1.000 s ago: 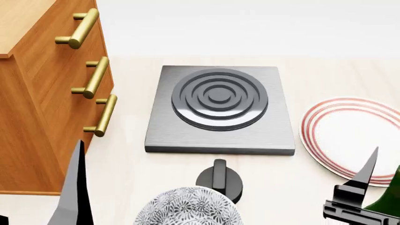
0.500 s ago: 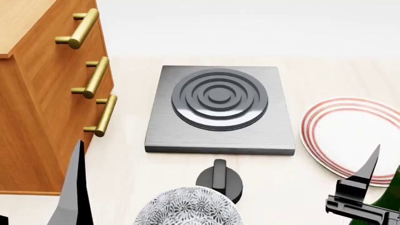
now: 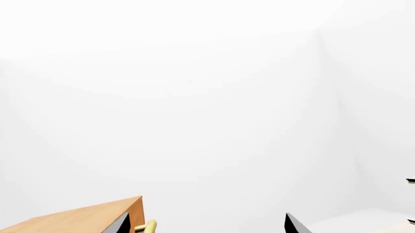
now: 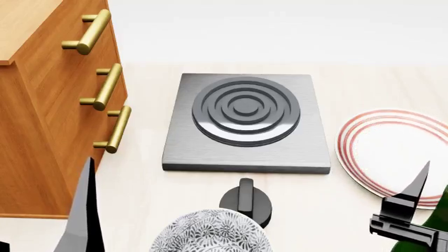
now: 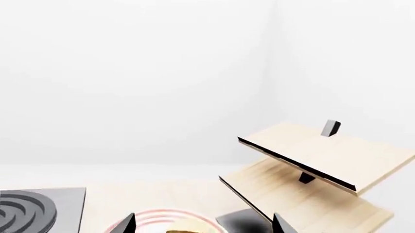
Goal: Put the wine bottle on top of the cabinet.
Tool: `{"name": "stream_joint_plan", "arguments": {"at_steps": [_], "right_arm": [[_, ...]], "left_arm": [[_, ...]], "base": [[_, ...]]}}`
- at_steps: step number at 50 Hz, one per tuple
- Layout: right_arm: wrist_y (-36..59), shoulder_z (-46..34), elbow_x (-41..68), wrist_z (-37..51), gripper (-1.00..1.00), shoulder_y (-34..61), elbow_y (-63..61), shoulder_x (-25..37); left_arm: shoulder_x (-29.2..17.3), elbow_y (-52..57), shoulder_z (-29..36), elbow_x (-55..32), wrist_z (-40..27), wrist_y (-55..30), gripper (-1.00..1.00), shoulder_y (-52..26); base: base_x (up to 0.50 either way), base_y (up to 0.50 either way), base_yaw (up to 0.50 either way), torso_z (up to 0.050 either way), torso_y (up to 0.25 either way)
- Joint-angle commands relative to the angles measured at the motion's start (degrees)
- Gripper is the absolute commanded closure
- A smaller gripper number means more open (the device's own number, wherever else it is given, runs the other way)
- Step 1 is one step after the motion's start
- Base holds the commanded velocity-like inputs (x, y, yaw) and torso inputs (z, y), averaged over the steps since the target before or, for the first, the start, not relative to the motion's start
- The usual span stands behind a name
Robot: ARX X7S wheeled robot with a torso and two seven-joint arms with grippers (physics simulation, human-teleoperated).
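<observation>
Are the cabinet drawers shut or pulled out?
Shut. In the head view the cabinet front is one flat face, and its three handles stand in a line; no drawer sticks out.

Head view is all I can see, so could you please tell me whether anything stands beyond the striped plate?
Observer: Yes, a pale wooden rack with two slanted shelves.
Operator: Thank you. Is the bottle's top between the right gripper's fingertips?
Observer: Yes, its tan cork shows between them, and they are spread apart.
Operator: And the left gripper?
Observer: Open, with nothing between its fingertips.
</observation>
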Motion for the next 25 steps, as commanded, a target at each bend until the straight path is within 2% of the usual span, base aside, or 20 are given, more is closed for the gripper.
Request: {"name": "stream_joint_plan", "arguments": {"at_steps": [1, 25], "right_arm": [[-0.2, -0.73, -0.33, -0.54, -1.0, 0.89, 1.97, -0.42], [-0.39, -1.32, -0.67, -0.83, -1.0, 1.36, 2.88, -0.65]], "left_arm": [[0.0, 0.0, 0.19, 0.08, -0.04, -0.18, -1.0, -0.08], [0.0, 0.0, -0.03, 0.13, 0.1, -0.02, -1.0, 0.03]], "base": [[0.0, 0.0, 0.0, 0.0, 0.0], [0.0, 0.0, 0.0, 0.0, 0.0]]}}
